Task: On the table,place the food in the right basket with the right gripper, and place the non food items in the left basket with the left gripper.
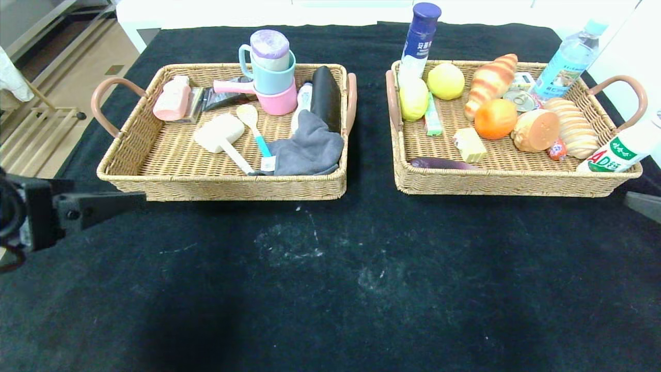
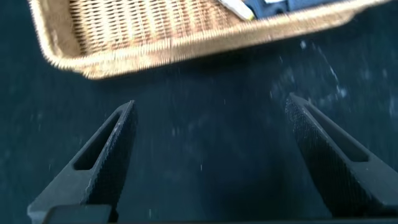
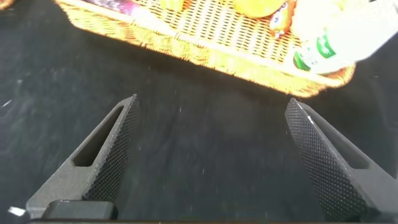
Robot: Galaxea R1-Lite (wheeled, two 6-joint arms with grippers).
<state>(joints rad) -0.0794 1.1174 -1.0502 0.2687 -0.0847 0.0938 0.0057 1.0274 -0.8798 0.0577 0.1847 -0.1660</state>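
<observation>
Purple eggplant [image 1: 444, 164] lengthwise along right basket [image 1: 516, 183] front wall

- Left gripper [image 2: 208, 155]: black, w/ two textured wedge-shaped fingers [image 2: 102, 162], spread wide apart, nothing between them. Hangs over the dark tabletop [image 2: 205, 124], not touching it as far as visible.
- Left arm in head view: black wrist block and one finger [image 1: 98, 204] poke in from the left edge, low and near the robot's side.
- Right gripper [image 3: 208, 155]: same black build, cross-hatched fingers [image 3: 326, 162] splayed wide, empty, over the tabletop.
- Right arm in head view: only a dark finger tip [image 1: 643, 205] shows at the right edge; rest out of frame.
</observation>
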